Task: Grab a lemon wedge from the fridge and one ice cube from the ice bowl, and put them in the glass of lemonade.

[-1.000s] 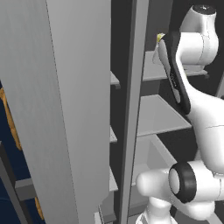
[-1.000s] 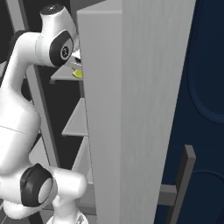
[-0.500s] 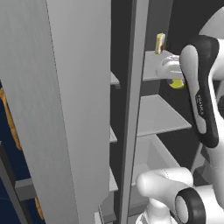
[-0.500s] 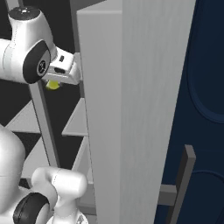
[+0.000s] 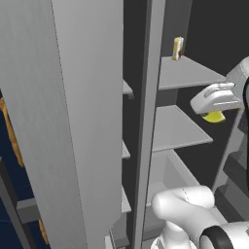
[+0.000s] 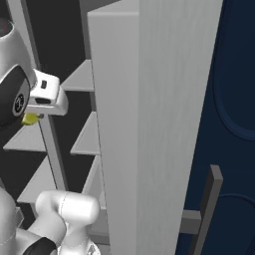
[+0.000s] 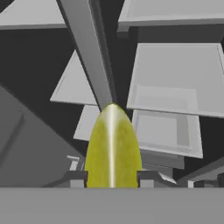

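The lemon wedge (image 7: 113, 148) is held clamped in the tool (image 5: 214, 104) at the right of the left base picture, having been drawn off the fridge (image 5: 87, 112) shelves, so the ice is judged next.

The tall grey two-door fridge (image 5: 87, 121) stands with its doors swung open, showing flat grey shelves stacked one above another on either side of a grey vertical divider (image 5: 146, 126). On the upper right shelf (image 5: 187, 73), near its back left corner, a small slim pale-yellow container (image 5: 178, 48) stands upright. The middle right shelf (image 5: 177, 129) below it is bare grey. Lower still sits a pale grey drawer bin (image 7: 164, 129) with raised walls, and narrower shelves (image 7: 76, 83) step down left of the divider.
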